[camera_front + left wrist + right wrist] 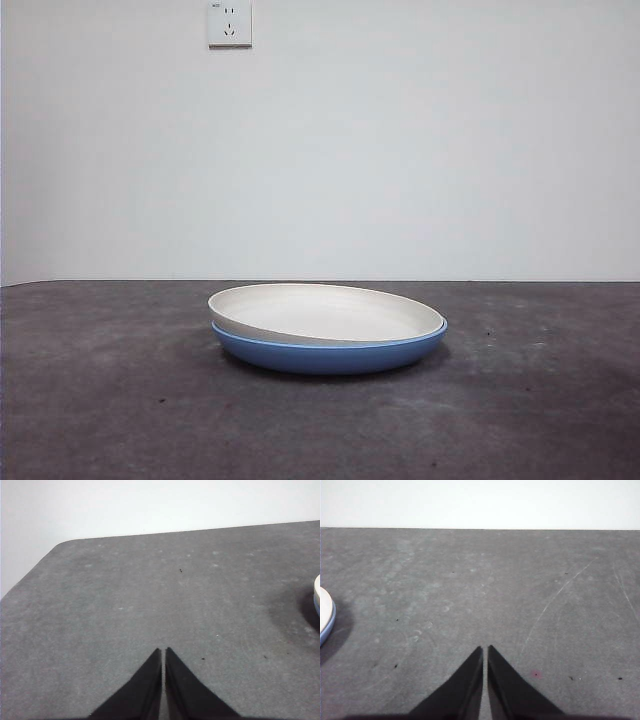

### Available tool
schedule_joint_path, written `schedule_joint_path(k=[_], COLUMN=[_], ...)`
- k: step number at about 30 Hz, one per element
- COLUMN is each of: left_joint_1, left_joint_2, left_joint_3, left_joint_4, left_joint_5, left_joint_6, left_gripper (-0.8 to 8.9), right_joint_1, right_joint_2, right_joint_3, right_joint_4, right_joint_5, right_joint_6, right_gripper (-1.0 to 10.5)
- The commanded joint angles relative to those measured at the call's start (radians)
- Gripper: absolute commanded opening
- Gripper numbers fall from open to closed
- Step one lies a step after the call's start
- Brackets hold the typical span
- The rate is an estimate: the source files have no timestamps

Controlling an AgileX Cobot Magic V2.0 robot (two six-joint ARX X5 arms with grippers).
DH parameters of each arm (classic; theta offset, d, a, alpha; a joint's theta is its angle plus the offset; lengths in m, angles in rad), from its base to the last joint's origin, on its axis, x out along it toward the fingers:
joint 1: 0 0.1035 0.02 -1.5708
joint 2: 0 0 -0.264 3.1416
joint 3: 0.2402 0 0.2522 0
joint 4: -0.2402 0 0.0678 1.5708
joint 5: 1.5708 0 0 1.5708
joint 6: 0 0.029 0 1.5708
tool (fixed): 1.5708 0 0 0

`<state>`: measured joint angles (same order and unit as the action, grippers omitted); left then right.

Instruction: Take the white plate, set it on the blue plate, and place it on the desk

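The white plate (325, 312) rests inside the blue plate (330, 352), slightly tilted, in the middle of the desk (100, 400) in the front view. The stack's edge shows at the side of the left wrist view (317, 592) and of the right wrist view (326, 612). My left gripper (163, 651) is shut and empty above bare desk, away from the plates. My right gripper (485, 649) is shut and empty above bare desk on the other side of the plates. Neither arm shows in the front view.
A white wall with a power socket (229, 23) stands behind the desk. The desk's rounded far corner (62, 544) shows in the left wrist view. Light scratches (560, 592) mark the desk in the right wrist view.
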<state>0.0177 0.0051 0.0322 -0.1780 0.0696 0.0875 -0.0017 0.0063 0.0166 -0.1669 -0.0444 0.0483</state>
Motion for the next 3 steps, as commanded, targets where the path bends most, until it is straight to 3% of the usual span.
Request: schedule_joint_path(k=[1,3], left_joint_1=[0.002,0.002], left_joint_2=[-0.002,-0.002], left_joint_3=[-0.02,-0.02], left_joint_4=[-0.008,-0.008], left_joint_5=[-0.002,-0.002], left_joint_6=[-0.006,-0.006], left_gripper=[0.13,0.13], right_joint_1=[-0.002,-0.002], right_joint_2=[-0.003,-0.003], right_joint_3=[-0.005,-0.005], right_joint_4=[0.009,0.01], right_joint_5=[0.003,0.003], right_joint_6=[-0.003,-0.003], right_gripper=[0.1,0.1])
